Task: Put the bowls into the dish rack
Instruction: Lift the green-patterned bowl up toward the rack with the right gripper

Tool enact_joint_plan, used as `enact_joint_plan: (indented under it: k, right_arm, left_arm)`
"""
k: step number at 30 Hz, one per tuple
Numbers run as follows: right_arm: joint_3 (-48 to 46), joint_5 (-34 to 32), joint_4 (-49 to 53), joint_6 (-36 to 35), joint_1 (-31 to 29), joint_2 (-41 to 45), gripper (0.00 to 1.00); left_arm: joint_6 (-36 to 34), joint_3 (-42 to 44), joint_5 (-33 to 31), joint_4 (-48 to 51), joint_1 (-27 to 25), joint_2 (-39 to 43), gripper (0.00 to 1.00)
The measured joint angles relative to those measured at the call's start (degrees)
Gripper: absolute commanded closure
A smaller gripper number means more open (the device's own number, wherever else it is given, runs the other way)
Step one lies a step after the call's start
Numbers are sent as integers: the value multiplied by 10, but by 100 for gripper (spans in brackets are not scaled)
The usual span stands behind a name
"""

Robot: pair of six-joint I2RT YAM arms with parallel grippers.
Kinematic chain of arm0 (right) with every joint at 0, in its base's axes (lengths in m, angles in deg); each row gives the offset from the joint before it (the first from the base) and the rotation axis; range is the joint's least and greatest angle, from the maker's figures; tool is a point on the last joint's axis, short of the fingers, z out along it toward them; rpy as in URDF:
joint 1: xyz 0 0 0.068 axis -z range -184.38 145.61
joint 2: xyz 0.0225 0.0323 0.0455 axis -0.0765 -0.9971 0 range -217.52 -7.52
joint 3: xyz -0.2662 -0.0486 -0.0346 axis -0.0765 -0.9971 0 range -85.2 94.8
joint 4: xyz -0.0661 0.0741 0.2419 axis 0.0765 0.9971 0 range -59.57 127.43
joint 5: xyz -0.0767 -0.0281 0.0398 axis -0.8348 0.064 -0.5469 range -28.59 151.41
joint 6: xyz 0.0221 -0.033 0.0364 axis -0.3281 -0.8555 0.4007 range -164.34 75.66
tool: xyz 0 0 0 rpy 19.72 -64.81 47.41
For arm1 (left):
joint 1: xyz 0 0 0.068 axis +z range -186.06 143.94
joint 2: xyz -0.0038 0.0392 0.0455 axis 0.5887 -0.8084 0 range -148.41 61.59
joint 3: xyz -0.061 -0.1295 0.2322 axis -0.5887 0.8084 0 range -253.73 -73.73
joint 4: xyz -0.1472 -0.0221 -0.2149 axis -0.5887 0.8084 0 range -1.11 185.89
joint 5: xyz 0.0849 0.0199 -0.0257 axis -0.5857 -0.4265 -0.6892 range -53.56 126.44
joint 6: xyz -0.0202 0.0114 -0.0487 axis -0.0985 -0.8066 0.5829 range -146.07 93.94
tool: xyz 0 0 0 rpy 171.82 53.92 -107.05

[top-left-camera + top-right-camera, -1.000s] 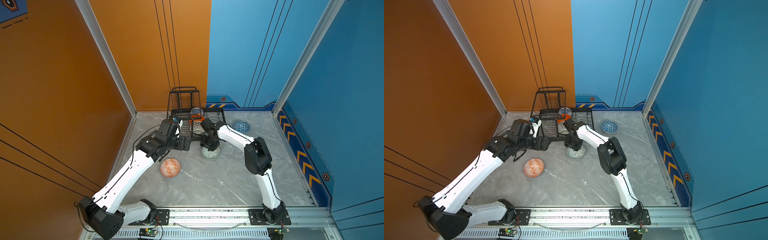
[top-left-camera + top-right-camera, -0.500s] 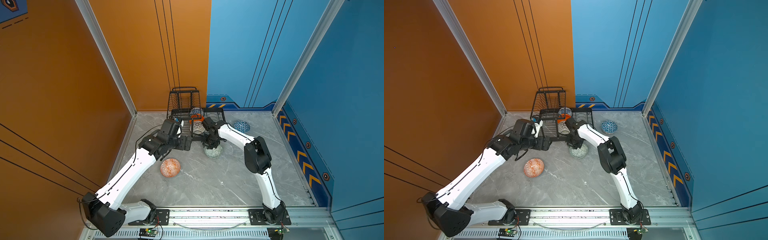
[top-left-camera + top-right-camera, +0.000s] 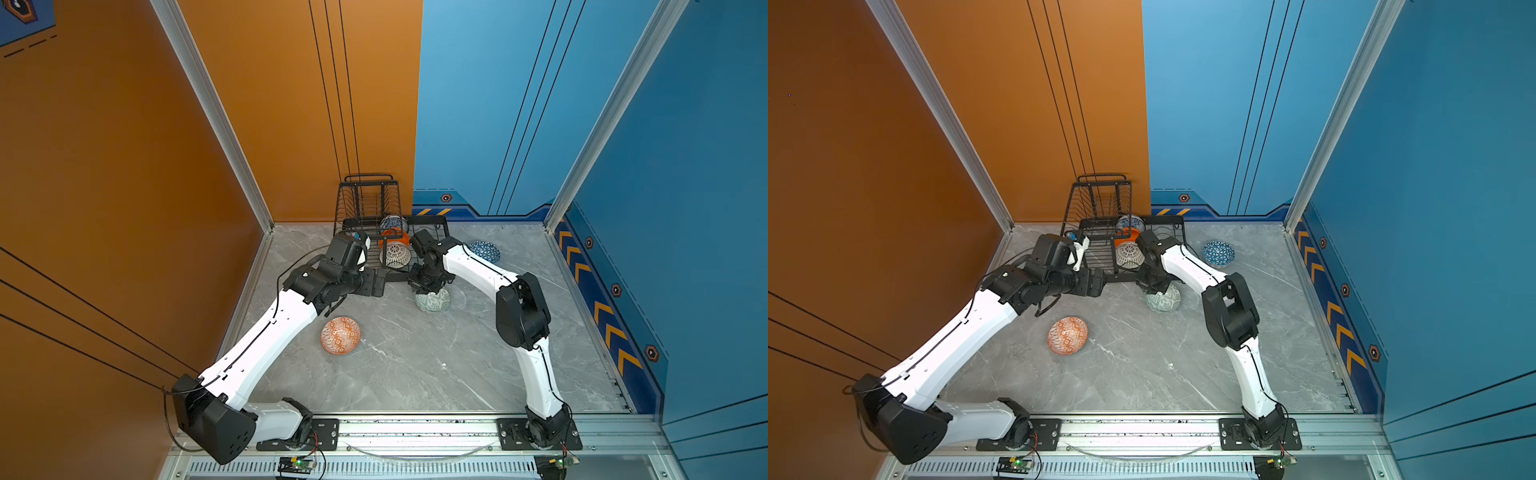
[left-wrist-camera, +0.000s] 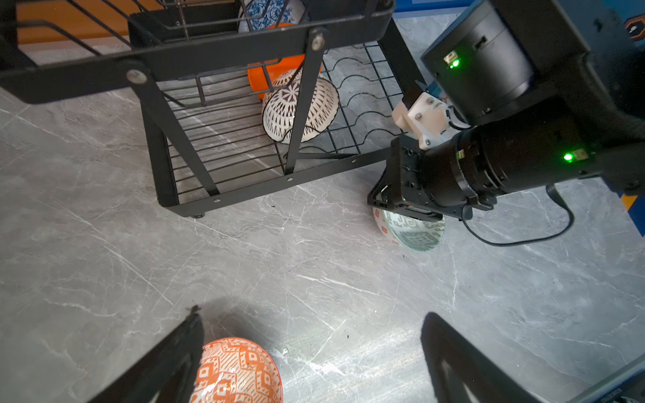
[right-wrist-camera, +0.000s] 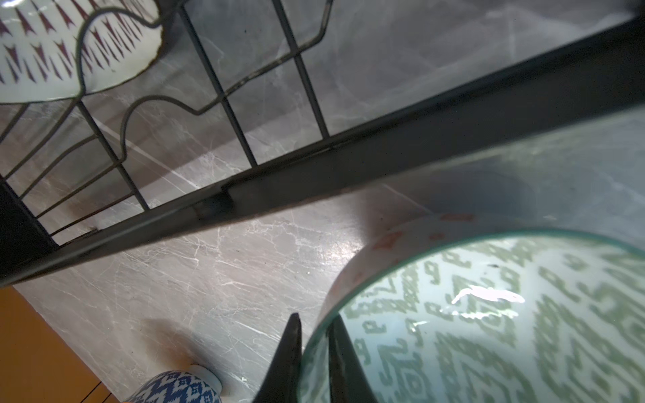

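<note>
Right gripper [image 5: 314, 349] pinches the rim of the pale green bowl [image 3: 432, 300], jaws narrow. The bowl's on the table [image 3: 415, 374] just below the middle of both top views, beside the dish rack [image 3: 428, 219]. Grab step, I reckon, so next it needs lifting over the rack's front edge into a free slot. Left gripper [image 4: 312, 315] is wide open, empty.

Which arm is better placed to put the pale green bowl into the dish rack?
Right. The right gripper grips the pale green bowl's rim by the dish rack; the left gripper is open, empty.
</note>
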Motion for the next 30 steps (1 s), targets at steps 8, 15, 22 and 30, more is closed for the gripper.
enact_joint_plan:
  k: [8, 15, 22, 30]
  right_arm:
    - [-5, 7, 0, 2, 20, 23, 100]
    - [-9, 20, -1, 6, 29, 39, 100]
    - [-9, 42, -2, 20, 44, 84, 100]
    - [-12, 52, -46, 41, 67, 138, 100]
  left_arm:
    - [0, -15, 0, -6, -2, -14, 2]
    - [0, -34, 0, -15, -2, -29, 2]
    - [3, -52, 0, -27, -2, -44, 2]
    - [4, -66, 0, -38, -9, -65, 2]
